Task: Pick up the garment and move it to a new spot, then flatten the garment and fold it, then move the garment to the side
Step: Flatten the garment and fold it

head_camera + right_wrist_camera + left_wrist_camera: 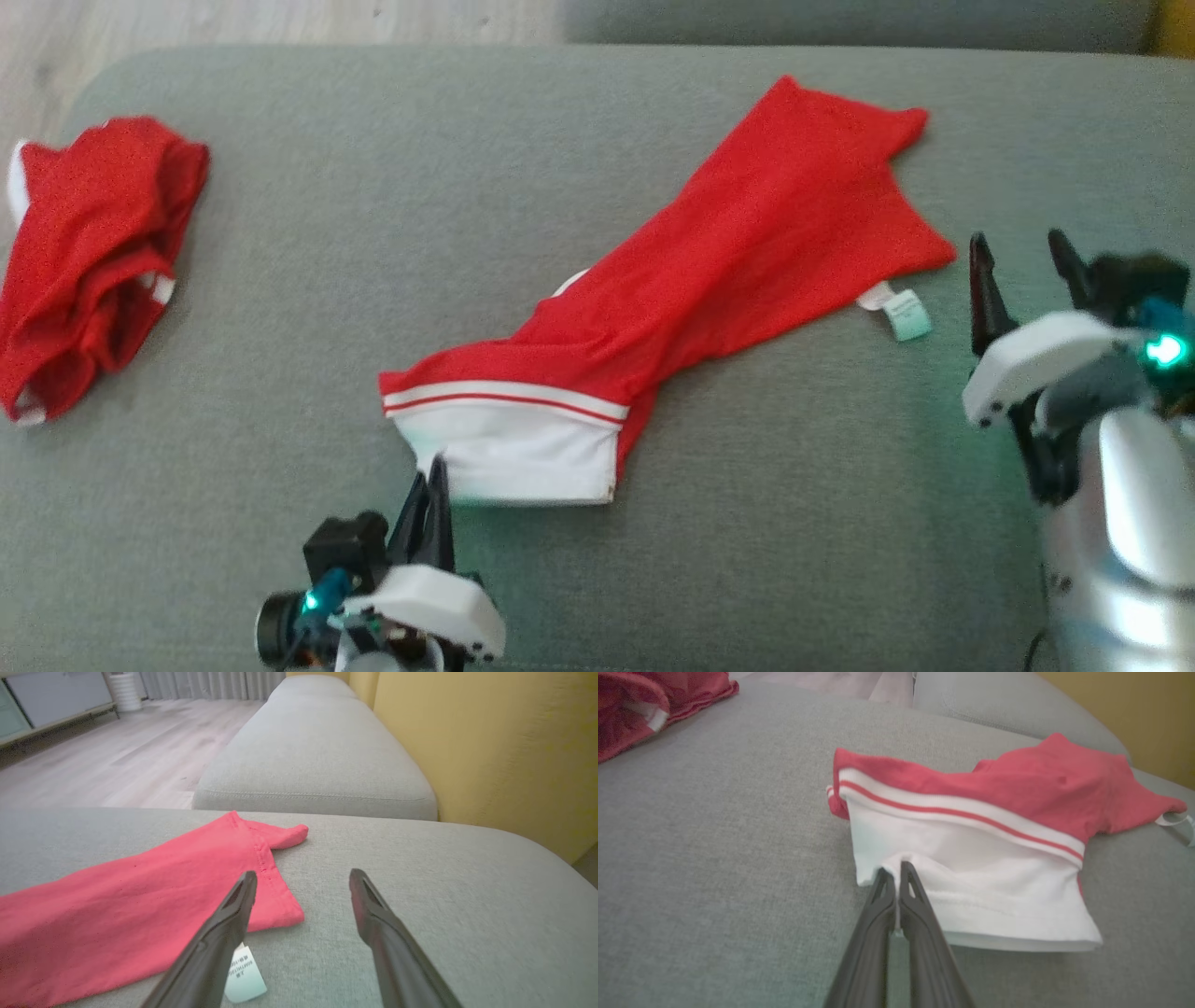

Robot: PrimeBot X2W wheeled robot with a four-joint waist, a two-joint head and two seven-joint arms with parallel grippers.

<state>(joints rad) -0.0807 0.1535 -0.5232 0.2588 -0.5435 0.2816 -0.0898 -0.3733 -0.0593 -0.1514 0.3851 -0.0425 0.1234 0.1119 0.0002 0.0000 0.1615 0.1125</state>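
The garment (728, 252) lies diagonally across the middle of the cushion (308, 308) — one end near the robot, the other far and to the right. The left tool (434, 464) touches the near end at its left corner. The right tool (1016, 241) stands just right of the garment, beside its label (906, 317). A second garment (89, 261) lies at the cushion's left edge — well apart. Another cushion (313, 751) sits behind.

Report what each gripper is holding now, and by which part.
The left gripper is shut on the garment, pinching the edge of its white end near a corner. The right gripper stands open, holding nothing.
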